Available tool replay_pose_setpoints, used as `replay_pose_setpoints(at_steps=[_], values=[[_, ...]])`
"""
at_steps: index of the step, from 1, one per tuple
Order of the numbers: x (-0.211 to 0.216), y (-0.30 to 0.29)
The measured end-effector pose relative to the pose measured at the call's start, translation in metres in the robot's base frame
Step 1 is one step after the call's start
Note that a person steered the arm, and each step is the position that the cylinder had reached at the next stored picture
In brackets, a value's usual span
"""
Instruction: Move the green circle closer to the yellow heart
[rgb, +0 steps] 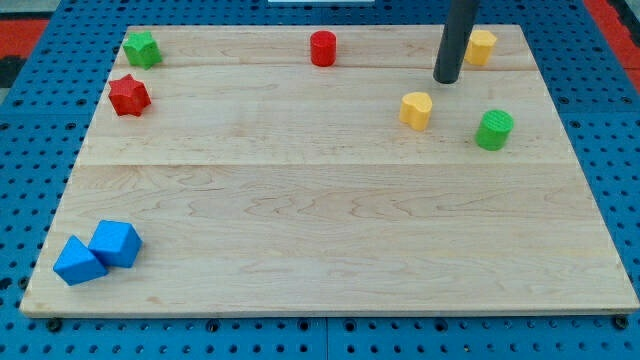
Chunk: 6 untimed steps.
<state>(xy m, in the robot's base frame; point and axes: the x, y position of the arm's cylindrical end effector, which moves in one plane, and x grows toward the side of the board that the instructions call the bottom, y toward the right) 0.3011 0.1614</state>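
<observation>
The green circle (494, 130) sits on the wooden board at the view's right. The yellow heart (416, 110) lies to its left, a short gap between them. My tip (446, 80) touches the board above and between the two, a little up and right of the yellow heart and up and left of the green circle, touching neither.
A second yellow block (481, 46) sits just right of the rod near the top edge. A red cylinder (322, 48) is at top centre. A green star (142, 48) and a red star (128, 95) are at top left. Two blue blocks (98, 251) touch at bottom left.
</observation>
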Motion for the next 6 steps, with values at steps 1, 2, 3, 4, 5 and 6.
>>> replay_pose_setpoints(at_steps=[1, 2, 3, 4, 5, 6], values=[[0.0, 0.0], [-0.001, 0.017], [0.005, 0.066], [0.017, 0.09], [0.05, 0.108], [0.096, 0.122]])
